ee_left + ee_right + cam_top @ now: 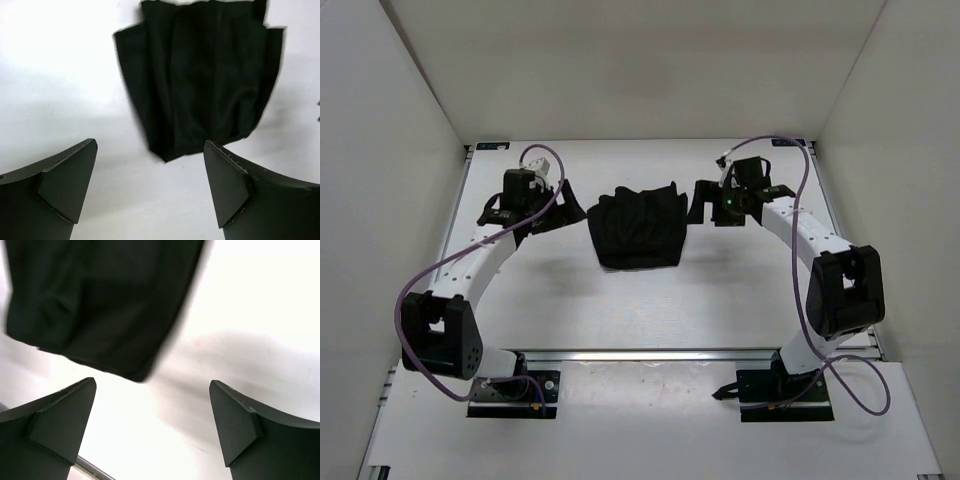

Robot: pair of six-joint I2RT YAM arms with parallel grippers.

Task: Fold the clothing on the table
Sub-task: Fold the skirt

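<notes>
One clothing (638, 228) heap lies between the left gripper (150, 142) and right gripper (153, 381).

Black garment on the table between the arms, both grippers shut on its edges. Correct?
No: the grippers are wrong. The clothing does lie on the table between the arms, but the left gripper and right gripper both stand open, holding nothing, as the two wrist views show.
</notes>
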